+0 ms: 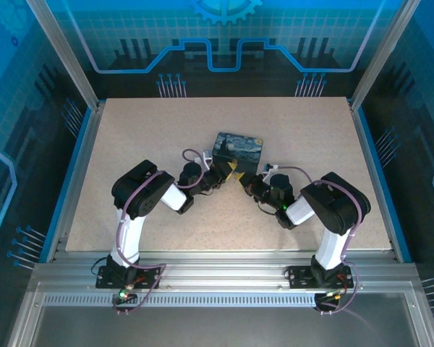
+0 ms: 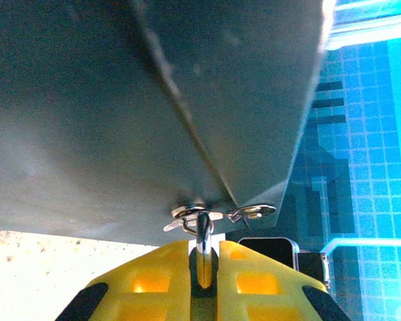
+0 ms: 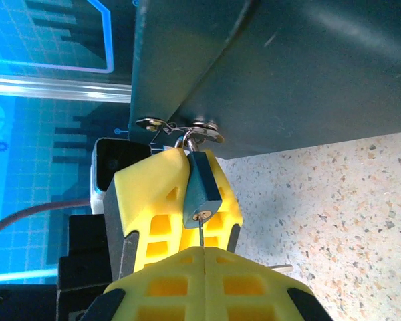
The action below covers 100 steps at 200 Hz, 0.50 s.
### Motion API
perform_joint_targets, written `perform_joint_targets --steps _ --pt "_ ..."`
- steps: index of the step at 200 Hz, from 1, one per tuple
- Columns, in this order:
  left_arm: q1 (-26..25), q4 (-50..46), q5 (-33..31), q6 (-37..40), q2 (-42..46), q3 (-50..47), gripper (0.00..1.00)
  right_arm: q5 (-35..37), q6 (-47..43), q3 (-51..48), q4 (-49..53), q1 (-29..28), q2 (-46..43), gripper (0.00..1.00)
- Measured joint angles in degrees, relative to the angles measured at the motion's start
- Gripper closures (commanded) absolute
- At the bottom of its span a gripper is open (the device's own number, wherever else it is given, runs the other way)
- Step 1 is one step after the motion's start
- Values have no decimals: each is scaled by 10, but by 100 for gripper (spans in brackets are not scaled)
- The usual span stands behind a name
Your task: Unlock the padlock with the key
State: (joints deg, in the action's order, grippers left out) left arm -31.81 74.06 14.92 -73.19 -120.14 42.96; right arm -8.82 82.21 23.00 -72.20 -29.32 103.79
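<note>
One speckled desk carries all your work, with both arms bolted at its near edge and reaching inward to meet near the middle. On the desk's centre sits a dark box with a painted lid, and both of your claws meet at its near side.

Your left claw is narrowed down on the padlock. In the right wrist view its yellow fingers flank the blue body on either side, and in the left wrist view the steel shackle rises out of the slot between them. The shackle passes through the metal hasp on the box's lower edge, so the padlock hangs there, tilted, with its keyhole end pointing toward your right claw.

Your right claw is pinched fully together on the key. Its fingers meet with no gap, and a thin blade runs from between the tips straight up to the keyhole in the padlock's end face. Blade and keyhole are touching; how deep the blade sits you cannot tell from these views.
</note>
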Motion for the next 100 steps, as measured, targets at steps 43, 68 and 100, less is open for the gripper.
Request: perform_joint_targets --steps 43,68,100 --pt "0 -1 2 -3 0 0 100 12 63 4 -62 0 47 100" --pt "0 3 3 -4 0 0 100 19 83 8 -68 -3 51 100" --pt "-1 9 3 -4 0 0 100 25 95 10 -72 -4 51 100"
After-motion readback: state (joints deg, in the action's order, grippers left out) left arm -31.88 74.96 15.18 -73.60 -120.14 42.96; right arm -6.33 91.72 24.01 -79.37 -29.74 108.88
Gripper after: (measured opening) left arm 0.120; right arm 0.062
